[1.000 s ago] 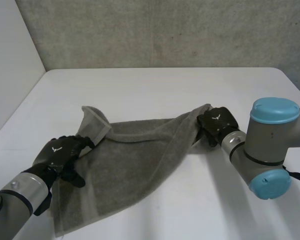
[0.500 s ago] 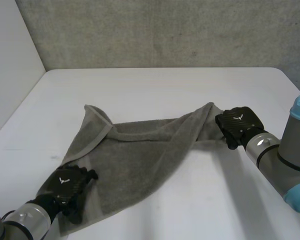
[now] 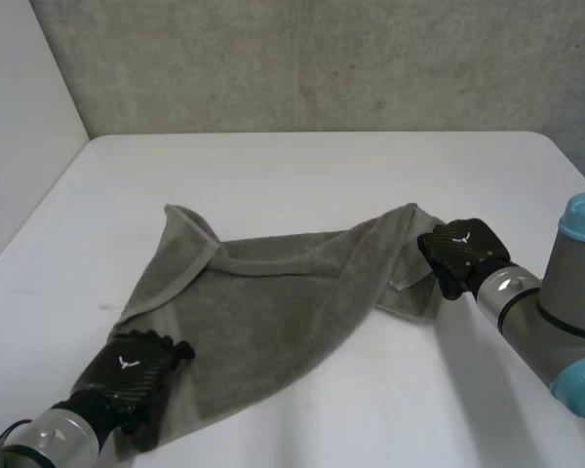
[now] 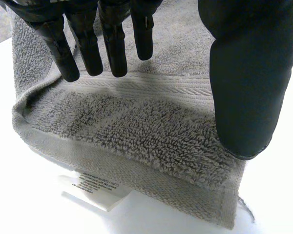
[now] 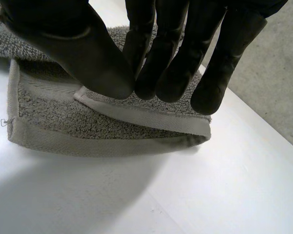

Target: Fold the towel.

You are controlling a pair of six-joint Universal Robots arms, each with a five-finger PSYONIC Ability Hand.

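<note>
A grey towel [image 3: 273, 302] lies crumpled across the white table [image 3: 302, 175], its far left corner turned over. My left hand [image 3: 132, 375] hovers at the towel's near left corner. In the left wrist view its fingers [image 4: 88, 44] are straight and apart from the thumb, just above the towel [image 4: 136, 126], holding nothing. A white label [image 4: 95, 187] sticks out from under that corner. My right hand [image 3: 458, 255] is at the towel's right corner. There its thumb [image 5: 88, 48] and fingers pinch the top layer of the doubled towel [image 5: 88, 126].
A grey back wall [image 3: 322, 58] runs along the table's far edge and a white panel [image 3: 19, 117] stands at the left. Bare table lies beyond the towel and in front of it at the right.
My left hand has slid from the towel's left edge back to its near left corner and opened. My right hand drew the right corner rightward; that corner now lies doubled.
</note>
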